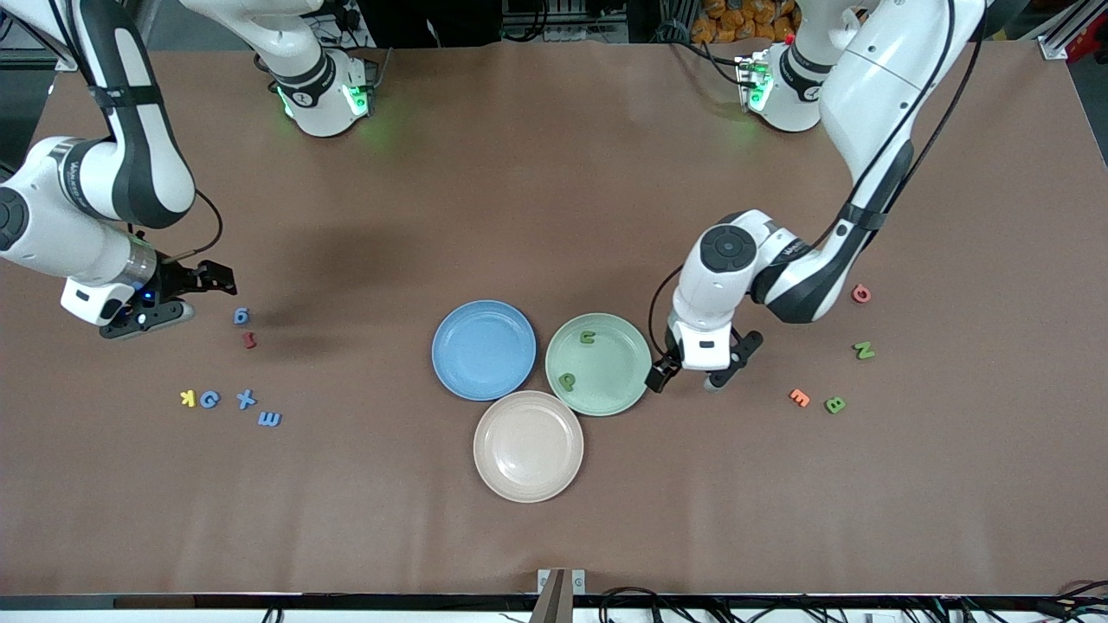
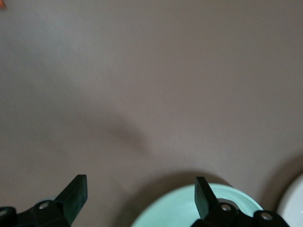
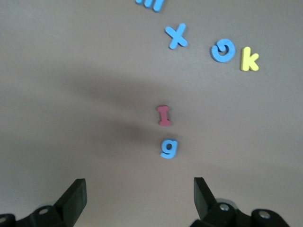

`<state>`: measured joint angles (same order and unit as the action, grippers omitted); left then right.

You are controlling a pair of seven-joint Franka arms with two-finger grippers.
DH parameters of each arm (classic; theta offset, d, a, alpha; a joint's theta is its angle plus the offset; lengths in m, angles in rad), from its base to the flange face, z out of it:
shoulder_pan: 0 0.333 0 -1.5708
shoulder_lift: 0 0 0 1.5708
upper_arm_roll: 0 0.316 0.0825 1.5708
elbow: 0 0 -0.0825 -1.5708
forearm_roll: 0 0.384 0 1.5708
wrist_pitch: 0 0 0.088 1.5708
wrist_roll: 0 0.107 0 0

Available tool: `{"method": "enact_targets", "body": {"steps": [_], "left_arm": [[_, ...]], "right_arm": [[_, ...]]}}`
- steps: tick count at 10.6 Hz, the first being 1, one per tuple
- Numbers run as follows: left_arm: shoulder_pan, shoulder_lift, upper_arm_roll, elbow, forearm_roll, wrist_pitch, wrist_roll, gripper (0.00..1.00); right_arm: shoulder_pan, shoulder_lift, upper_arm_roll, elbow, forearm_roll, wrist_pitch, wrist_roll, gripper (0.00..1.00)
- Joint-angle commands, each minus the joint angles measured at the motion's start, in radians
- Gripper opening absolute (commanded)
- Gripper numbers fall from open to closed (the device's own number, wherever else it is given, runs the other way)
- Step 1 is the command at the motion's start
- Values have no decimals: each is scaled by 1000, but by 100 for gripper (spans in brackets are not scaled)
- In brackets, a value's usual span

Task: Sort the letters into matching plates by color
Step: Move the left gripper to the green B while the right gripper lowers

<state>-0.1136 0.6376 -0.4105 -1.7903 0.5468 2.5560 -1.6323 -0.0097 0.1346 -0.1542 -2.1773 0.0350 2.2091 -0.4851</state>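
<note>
Green plate [image 1: 606, 381] holds two green letters [image 1: 587, 337]; beside it the left arm bends down, its left gripper [image 1: 699, 370] spread and empty over the table [image 1: 554, 199] at the plate's rim. Right gripper [image 1: 186, 294], fingers apart, hangs well above the table near the blue g [image 1: 241, 317] and red letter [image 1: 250, 340]. Blue plate [image 1: 483, 350] and beige plate [image 1: 528, 446] lie bare.

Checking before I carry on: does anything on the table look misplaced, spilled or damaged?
Nothing stands out. The pale green round plate holds only two small green letters, the blue round plate and pinkish-beige round plate hold nothing, and the other letters lie flat on the brown table.
</note>
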Motion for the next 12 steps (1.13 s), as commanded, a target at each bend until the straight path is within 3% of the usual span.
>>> {"method": "enact_targets", "body": {"steps": [1,7,12], "left_arm": [[69,-18,-7,3,22,-53,104,100],[242,-42,-10,-52,19,-56,343,100],[359,-36,-11,-17,-56,-213,699,100]], "right_arm": [[-18,13,10,-33,-69,56,-17,100],[-78,117,13,-64,-67,196,-18,100],[-108,200,16,-65,-66,326,-18,100]]}}
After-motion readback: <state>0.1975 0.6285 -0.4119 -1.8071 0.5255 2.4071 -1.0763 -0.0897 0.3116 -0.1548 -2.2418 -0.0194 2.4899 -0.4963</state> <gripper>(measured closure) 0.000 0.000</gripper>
